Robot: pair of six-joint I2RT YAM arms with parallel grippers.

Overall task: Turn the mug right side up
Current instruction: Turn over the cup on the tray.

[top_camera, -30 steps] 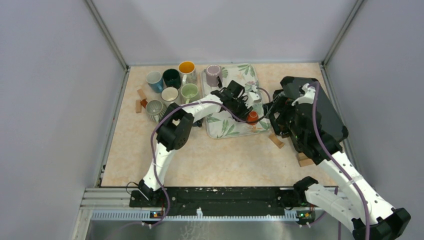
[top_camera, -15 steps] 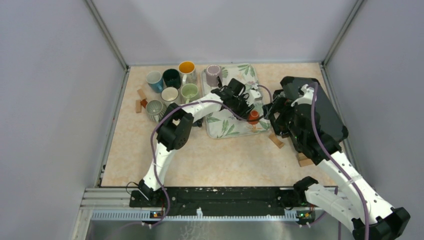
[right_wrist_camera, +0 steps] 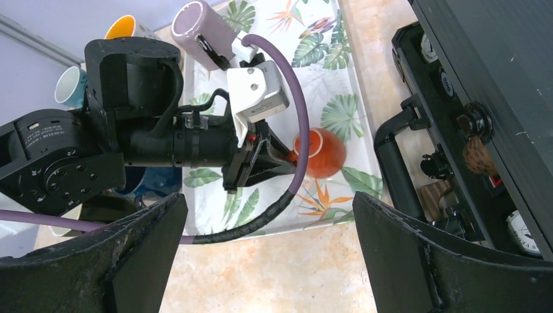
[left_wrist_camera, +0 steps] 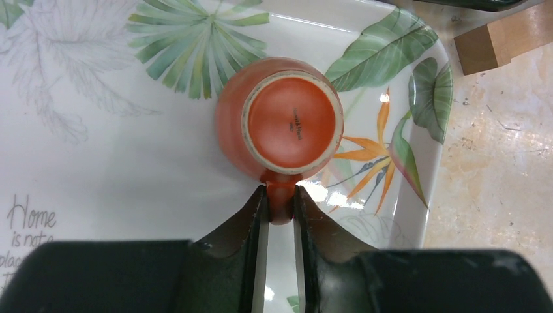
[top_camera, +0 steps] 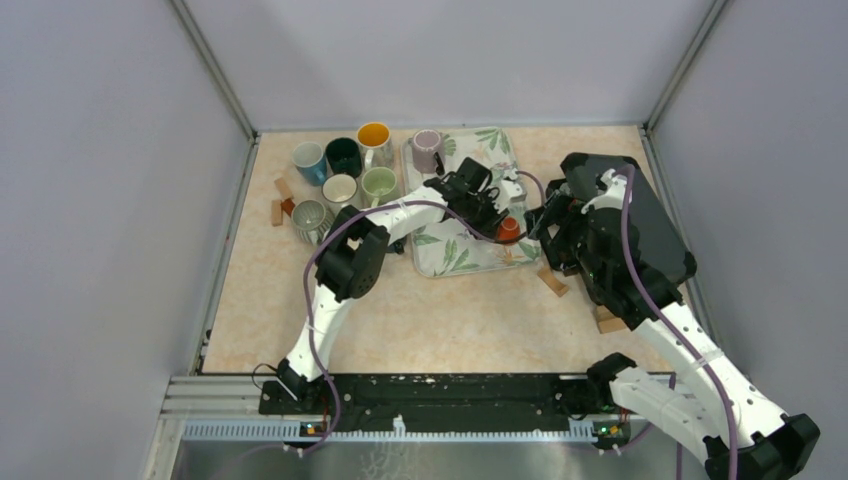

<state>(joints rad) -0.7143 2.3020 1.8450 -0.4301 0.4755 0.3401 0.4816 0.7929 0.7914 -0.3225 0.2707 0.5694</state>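
- Table (top_camera: 450,310): pale beige stone pattern, boxed in by plain grey walls (top_camera: 100,200) on the left, far and right sides.
- Leaf-printed tray (left_wrist_camera: 98,163) at far centre. The orange mug (left_wrist_camera: 291,124) stands on it near its right edge, upside down, base up.
- Left claw (left_wrist_camera: 280,195) pinched narrow on the mug's handle.
- Right claw (right_wrist_camera: 269,208) spread wide, holding nothing, just right of the tray.
- Cluster of mugs (top_camera: 345,170) far left; black case (top_camera: 650,215) on the right.
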